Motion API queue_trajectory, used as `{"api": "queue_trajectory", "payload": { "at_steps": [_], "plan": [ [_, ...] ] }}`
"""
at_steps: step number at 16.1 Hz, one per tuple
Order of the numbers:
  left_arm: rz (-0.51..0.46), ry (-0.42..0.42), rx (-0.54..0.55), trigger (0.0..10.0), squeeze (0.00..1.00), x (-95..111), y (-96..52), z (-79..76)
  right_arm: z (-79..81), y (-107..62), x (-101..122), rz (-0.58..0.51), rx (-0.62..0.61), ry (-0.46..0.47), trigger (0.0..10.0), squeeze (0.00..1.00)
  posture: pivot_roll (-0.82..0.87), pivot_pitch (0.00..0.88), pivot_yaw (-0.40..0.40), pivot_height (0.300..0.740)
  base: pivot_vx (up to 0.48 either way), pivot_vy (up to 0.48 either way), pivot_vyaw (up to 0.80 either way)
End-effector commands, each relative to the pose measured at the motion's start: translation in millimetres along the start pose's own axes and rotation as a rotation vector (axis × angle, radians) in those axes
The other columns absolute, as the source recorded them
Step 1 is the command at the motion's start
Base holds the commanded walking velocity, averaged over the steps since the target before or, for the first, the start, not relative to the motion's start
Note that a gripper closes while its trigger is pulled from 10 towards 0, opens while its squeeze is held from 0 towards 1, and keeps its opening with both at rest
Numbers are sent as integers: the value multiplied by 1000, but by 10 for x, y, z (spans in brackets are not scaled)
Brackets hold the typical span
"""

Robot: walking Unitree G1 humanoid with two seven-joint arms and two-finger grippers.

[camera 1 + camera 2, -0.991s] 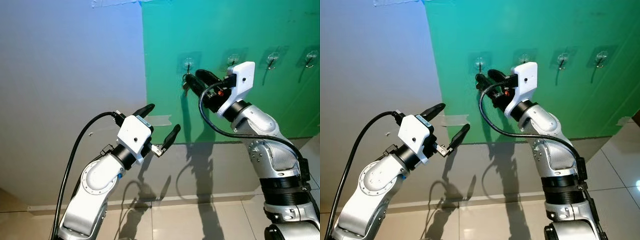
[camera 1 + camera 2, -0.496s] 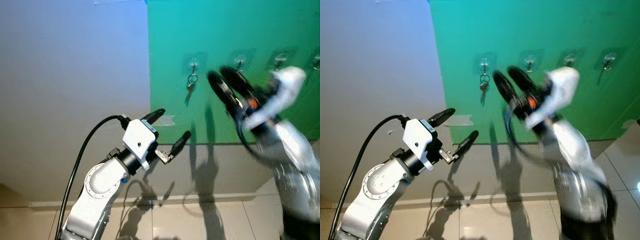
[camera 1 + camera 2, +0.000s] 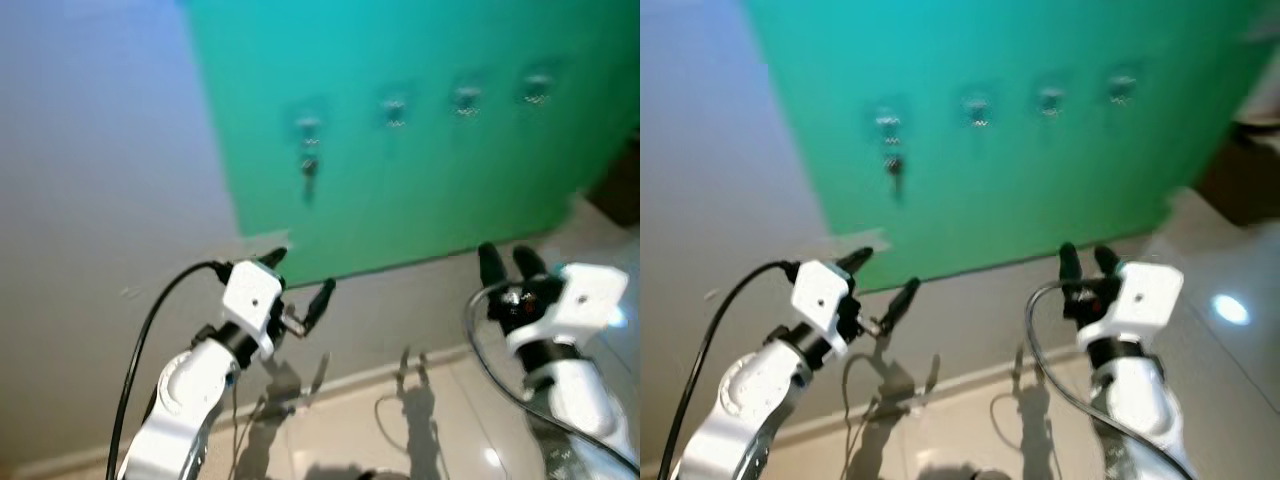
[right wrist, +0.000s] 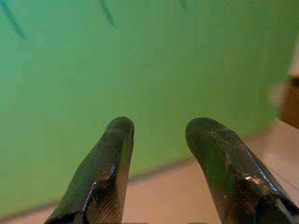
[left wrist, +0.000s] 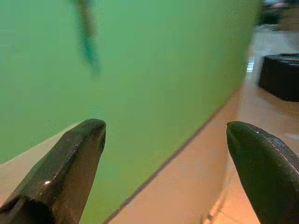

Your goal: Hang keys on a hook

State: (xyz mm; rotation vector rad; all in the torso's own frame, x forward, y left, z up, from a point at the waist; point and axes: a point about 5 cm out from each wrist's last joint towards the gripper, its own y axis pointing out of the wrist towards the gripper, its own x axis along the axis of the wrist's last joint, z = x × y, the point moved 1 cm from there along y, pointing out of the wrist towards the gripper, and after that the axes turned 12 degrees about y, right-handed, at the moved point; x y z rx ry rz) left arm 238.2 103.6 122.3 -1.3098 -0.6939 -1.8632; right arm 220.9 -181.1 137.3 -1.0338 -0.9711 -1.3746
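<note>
- Keys (image 3: 309, 170): hanging from the leftmost hook (image 3: 306, 127) on the green panel (image 3: 400, 200), far from you and high on the wall. The head views are blurred, so you can make out a dangling dark shape below the hook, probably ring and key, but not how the ring sits.
- Other hooks (image 3: 465, 98): three more in a row to the right of the loaded one, apparently bare.
- Right gripper (image 3: 506, 262): low at the right, near you, well apart from the keys. Its fingers are parted by a narrow gap and carry nothing; its wrist view looks along them at the green panel and the strip of floor beyond.
- Left gripper (image 3: 300, 280): raised at the left, below the keys and well short of the wall. Its fingers (image 5: 70, 168) are spread wide and bare.
- Green panel: covers the right part of the grey wall (image 3: 90, 200); its lower edge runs well above the skirting and the tiled floor (image 3: 420, 420).
- Dark objects (image 5: 280, 77): on the floor to the far right, too blurred to name.
- Step in hand, as a judgement: the hanging looks done, and you are at the stand-off stage.
- To finish well: hold both grippers clear of the wall and let the picture settle, so you can confirm the ring is over the hook.
- Reach back only if the keys hang crooked or slip.
</note>
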Motion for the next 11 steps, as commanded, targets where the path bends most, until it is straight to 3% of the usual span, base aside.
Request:
{"api": "queue_trajectory", "payload": {
  "at_steps": [1,4,7,8,10,11],
  "plan": [
    [-17,25,-36,10000,0,25,-3,-38,-9,-26,-141,56,-40,-44,10000,0,-69,0,44,740,0,0,-800],
    [-39,52,-62,10000,0,50,33,-54,66,15,-198,83,9,-87,10000,0,-75,0,49,740,0,0,-800],
    [-55,66,-43,10000,0,83,75,8,316,99,-12,-5,188,-99,10000,0,-76,0,49,740,0,0,-800],
    [-66,71,-50,10000,0,107,74,21,402,144,90,-51,215,-50,10000,0,-73,0,56,740,0,0,-800],
    [-62,68,-57,10000,0,90,80,22,321,192,-38,22,151,-72,10000,0,-71,0,56,740,0,0,-800],
    [-46,63,-56,10000,0,34,103,23,197,201,-169,95,65,-96,10000,0,-70,0,51,740,0,0,-800]
  ]
}}
